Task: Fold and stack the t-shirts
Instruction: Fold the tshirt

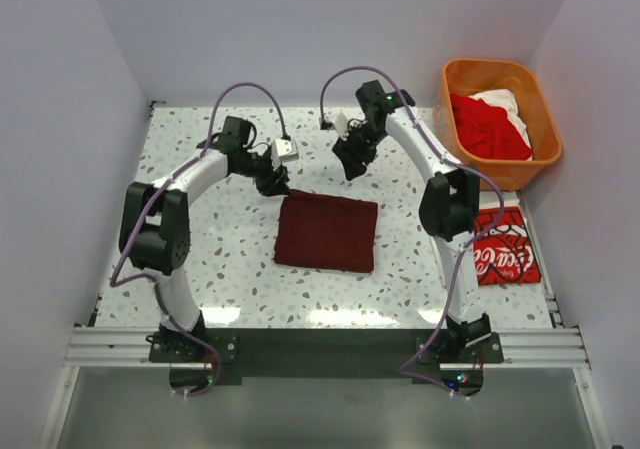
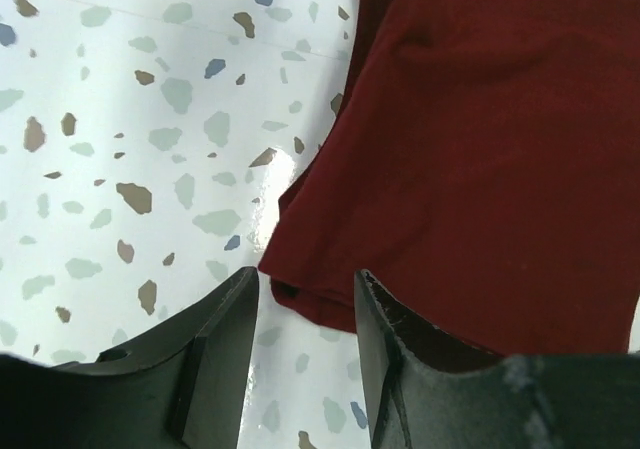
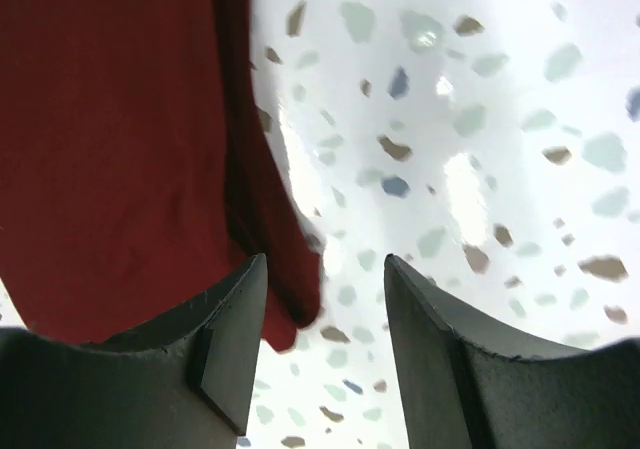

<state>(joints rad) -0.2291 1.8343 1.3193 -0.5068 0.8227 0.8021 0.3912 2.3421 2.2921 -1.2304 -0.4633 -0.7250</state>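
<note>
Black jaws on your left gripper (image 2: 305,294) stand spread with a clear gap between them; a corner of the folded maroon t-shirt (image 2: 480,159) lies flat on the table just at the tips, and neither side presses it. Your right gripper (image 3: 325,279) is spread as well; that shirt's far edge runs beside one finger while bare speckled table (image 3: 480,119) shows through the gap, and nothing is pinched there either. From above you see both grippers poised at the shirt's far edge, the left one at its far-left corner and the right one a little beyond its far-right corner; the maroon t-shirt sits as a neat dark rectangle in the middle of the table, between your two arms. Off at the right edge, beside the right arm, a bright red Coca-Cola t-shirt (image 1: 505,254) lies folded flat; beyond it, in the far-right corner, the orange basket (image 1: 480,67) holds a red t-shirt (image 1: 488,131) and a white t-shirt (image 1: 506,100), both crumpled.
</note>
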